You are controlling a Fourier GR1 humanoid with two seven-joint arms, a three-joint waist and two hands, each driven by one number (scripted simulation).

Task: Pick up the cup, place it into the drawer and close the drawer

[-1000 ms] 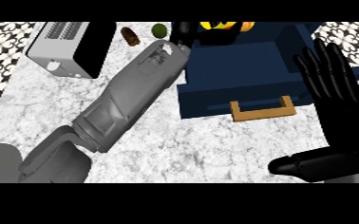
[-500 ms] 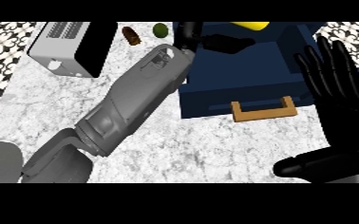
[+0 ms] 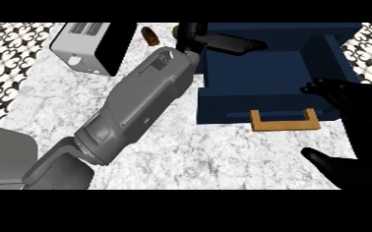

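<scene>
The dark blue drawer (image 3: 276, 69) stands pulled out on the marble counter, its tan handle (image 3: 285, 120) facing me. No cup shows anywhere in the head view. My left forearm runs diagonally up to the drawer's rear left corner. There my left hand (image 3: 225, 42) lies over the rim with its fingers stretched to the right and nothing visible in them. My right hand (image 3: 341, 96) is at the right edge beside the drawer's front corner, open, with its thumb (image 3: 330, 162) lower down.
A silver and black toaster (image 3: 91, 46) stands at the back left. A small brown object (image 3: 150, 36) and a green one (image 3: 176, 29) sit behind the left wrist. Patterned tiles (image 3: 25, 44) border the counter's left side.
The yellow cup seen at the top edge by the left hand is gone from view. The left hand's fingers now stretch right over the drawer's rear. The right hand sank lower and further right.
</scene>
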